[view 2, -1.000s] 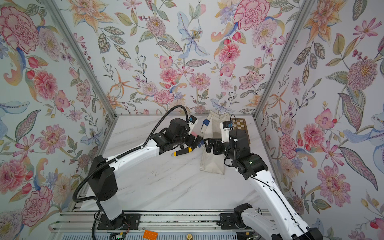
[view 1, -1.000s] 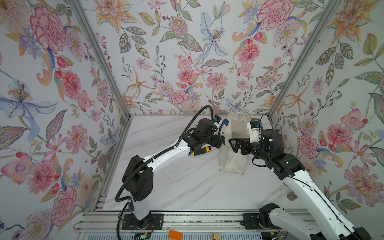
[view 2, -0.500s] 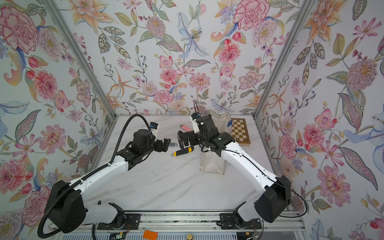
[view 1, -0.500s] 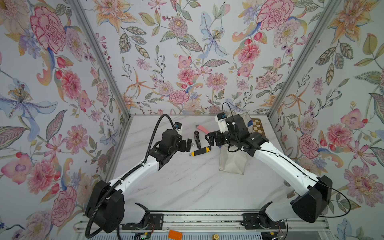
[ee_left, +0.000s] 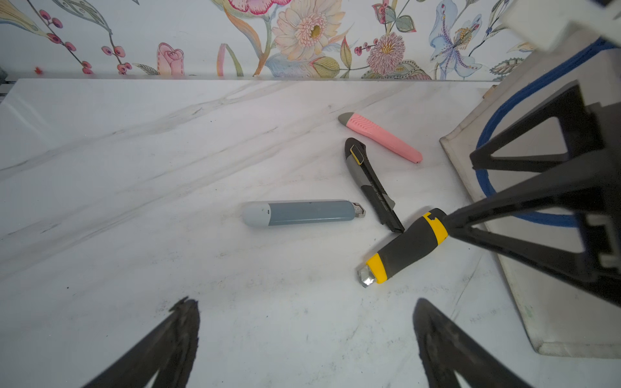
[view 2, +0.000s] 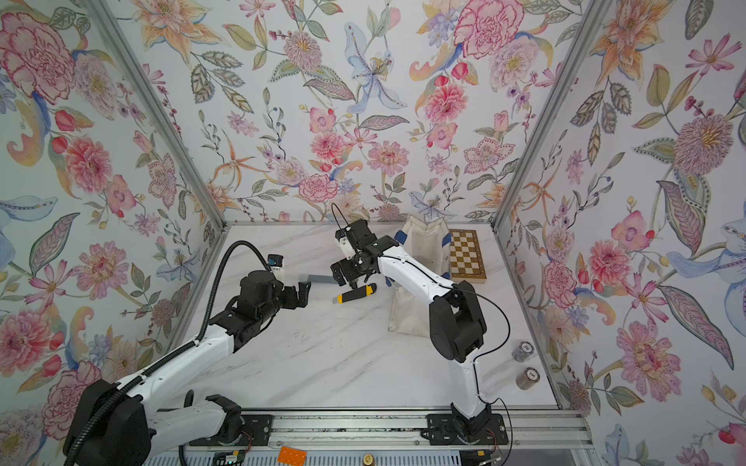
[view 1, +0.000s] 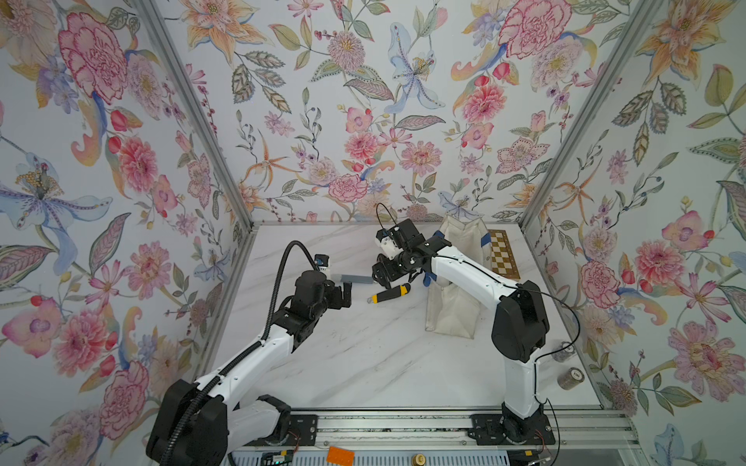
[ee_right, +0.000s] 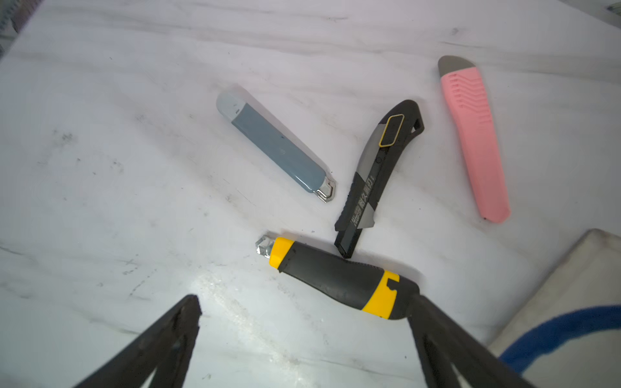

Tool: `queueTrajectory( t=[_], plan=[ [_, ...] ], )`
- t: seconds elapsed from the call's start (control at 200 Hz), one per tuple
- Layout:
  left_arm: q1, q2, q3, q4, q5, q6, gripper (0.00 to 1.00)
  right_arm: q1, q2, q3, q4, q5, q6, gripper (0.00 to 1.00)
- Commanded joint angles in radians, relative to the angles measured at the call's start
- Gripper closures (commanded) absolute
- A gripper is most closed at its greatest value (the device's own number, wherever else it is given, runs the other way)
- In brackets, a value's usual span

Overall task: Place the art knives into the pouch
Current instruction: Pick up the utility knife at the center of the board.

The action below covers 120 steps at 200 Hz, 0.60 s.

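Table [view 1: 363,363] first: your white pouch [view 1: 452,314] lies on it toward the right rear, blue handles showing. Both grippers hang wide open, holding nothing: the left gripper [view 1: 346,294] faces the right gripper [view 1: 385,278], which hovers over 4 knives on the table just beside the pouch. The yellow-and-black knife [ee_right: 336,278] lies nearest it, 1 right finger [ee_right: 443,336] at its butt end; beyond lie the grey-blue knife [ee_left: 302,213], black knife [ee_left: 369,183] and pink knife [ee_left: 379,137].

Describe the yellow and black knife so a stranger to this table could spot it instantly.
Find the white pouch on the marble table. Four cutters lie beside it; the yellow and black knife is nearest the robot's bases. It alone has a fat handle; the pink cutter, blue-grey cutter and black-grey cutter are slim.
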<state>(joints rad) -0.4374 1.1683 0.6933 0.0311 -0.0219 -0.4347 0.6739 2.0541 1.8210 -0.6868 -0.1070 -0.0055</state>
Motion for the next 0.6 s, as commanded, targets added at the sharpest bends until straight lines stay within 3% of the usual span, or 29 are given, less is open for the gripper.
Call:
queueTrajectory(
  t=[0.0,0.095,0.18,0.38,0.596],
  plan=[
    [0.009,-0.044,-0.029,0.010,-0.040,0.004,0.01,0.006,0.061,0.065,-0.121,0.013,-0.180,0.01],
    [0.009,-0.061,-0.041,0.024,-0.049,0.000,0.00,0.009,0.109,0.082,-0.172,0.062,-0.307,0.01],
    [0.009,-0.064,-0.040,0.017,-0.046,-0.004,0.01,-0.003,0.125,0.079,-0.185,0.107,-0.342,0.01],
    [0.009,-0.065,-0.039,0.024,-0.005,-0.004,0.01,-0.021,0.112,0.016,-0.194,0.024,-0.477,0.01],
    [0.009,-0.027,-0.028,0.032,0.022,-0.014,0.01,-0.021,0.144,-0.012,-0.219,-0.015,-0.585,0.13]
  ],
)
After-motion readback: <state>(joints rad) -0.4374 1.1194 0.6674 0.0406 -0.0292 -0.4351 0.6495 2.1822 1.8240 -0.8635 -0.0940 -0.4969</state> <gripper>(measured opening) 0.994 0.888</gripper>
